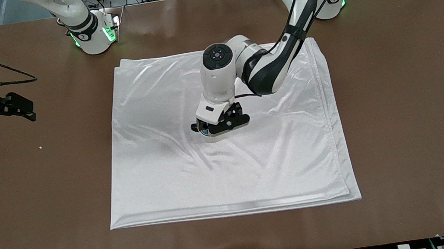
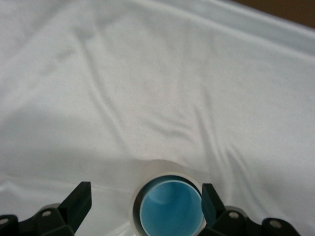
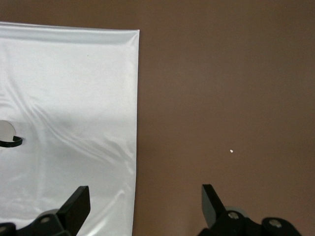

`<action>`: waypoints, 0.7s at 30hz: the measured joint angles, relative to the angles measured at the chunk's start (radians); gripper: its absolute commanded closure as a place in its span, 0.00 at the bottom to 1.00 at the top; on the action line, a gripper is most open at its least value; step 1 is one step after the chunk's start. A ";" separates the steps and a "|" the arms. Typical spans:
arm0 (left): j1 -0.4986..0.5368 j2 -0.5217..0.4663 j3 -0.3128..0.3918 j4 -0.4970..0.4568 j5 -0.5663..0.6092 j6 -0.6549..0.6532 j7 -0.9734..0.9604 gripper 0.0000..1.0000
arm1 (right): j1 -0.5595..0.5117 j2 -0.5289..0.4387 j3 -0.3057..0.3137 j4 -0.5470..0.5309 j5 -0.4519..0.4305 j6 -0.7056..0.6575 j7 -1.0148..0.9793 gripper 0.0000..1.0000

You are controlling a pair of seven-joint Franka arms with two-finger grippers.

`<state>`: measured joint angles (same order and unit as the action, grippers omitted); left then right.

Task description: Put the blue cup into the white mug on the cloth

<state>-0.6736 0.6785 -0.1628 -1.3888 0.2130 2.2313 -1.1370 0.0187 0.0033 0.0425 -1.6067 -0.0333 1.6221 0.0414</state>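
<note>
The blue cup [image 2: 171, 216] sits upright inside the white mug [image 2: 162, 167], its bright blue inside ringed by the mug's cream rim. The mug stands near the middle of the cloth [image 1: 254, 167]. In the front view only a sliver of blue [image 1: 205, 133] and the mug's pale wall [image 1: 218, 137] show under the hand. My left gripper [image 1: 218, 129] is low over the mug, open, with one finger on each side of it [image 2: 145, 194]. My right gripper [image 1: 28, 109] is open and empty, waiting over the bare table at the right arm's end [image 3: 145, 196].
The brown table [image 1: 412, 115] surrounds the cloth on all sides. The cloth's edge [image 3: 137, 123] runs through the right wrist view. A small white speck [image 1: 40, 147] lies on the table near the right gripper.
</note>
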 measured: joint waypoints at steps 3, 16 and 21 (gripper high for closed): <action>0.002 -0.037 0.029 0.006 0.006 -0.048 0.040 0.00 | -0.016 0.003 0.000 0.002 0.009 0.001 0.023 0.00; 0.148 -0.231 0.065 0.011 0.006 -0.262 0.334 0.00 | -0.035 0.006 0.000 0.039 0.011 -0.015 0.091 0.00; 0.213 -0.272 0.065 0.011 -0.009 -0.301 0.429 0.00 | -0.045 0.006 -0.001 0.058 0.009 -0.051 0.092 0.00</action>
<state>-0.4607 0.4061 -0.0983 -1.3782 0.2040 1.9300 -0.7078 -0.0259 0.0092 0.0418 -1.5492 -0.0241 1.5706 0.1337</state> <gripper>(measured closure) 0.000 0.000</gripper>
